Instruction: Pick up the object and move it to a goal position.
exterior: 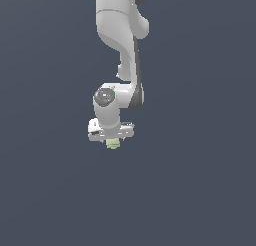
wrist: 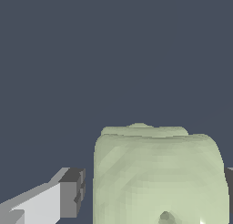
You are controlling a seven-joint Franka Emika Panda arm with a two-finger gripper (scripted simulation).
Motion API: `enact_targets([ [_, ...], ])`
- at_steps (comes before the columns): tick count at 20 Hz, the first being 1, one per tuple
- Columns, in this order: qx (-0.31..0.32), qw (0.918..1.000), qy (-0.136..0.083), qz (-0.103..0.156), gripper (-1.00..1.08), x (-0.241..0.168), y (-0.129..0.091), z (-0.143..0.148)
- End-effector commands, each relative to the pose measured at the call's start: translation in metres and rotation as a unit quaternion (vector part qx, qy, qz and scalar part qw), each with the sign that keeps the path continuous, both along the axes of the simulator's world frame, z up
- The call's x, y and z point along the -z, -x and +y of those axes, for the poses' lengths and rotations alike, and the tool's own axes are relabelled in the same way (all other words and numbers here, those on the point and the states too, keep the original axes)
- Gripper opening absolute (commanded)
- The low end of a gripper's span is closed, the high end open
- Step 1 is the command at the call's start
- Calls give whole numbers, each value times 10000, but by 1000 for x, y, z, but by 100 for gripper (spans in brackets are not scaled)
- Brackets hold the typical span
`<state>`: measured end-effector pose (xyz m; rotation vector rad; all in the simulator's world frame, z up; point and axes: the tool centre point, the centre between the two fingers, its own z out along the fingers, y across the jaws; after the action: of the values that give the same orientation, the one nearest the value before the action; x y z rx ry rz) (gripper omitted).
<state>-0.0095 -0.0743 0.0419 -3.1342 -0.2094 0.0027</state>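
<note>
The object (exterior: 113,145) is a small pale yellow-green lumpy block just under the white gripper (exterior: 112,140) in the exterior view. In the wrist view the object (wrist: 157,173) fills the space between the two fingers of the gripper (wrist: 155,191). One grey-tipped finger (wrist: 68,196) stands beside it with a thin strip of background between pad and block. The other finger (wrist: 230,186) shows only at the frame edge, against the block's side. The jaws stand on either side of the object, not visibly pressed on both sides.
The white arm (exterior: 120,40) comes down from the top of the exterior view. A plain dark blue-grey surface (exterior: 200,190) lies all around. No goal marker shows.
</note>
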Motion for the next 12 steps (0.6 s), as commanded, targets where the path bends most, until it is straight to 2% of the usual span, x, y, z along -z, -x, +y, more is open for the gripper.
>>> enact_targets([
  [1,-1,10000,1,-8,100,2,-1,0],
  [2,-1,10000,1,-8,-100,2,-1,0],
  [12,0,10000,3,-11,-100,2,-1,0],
])
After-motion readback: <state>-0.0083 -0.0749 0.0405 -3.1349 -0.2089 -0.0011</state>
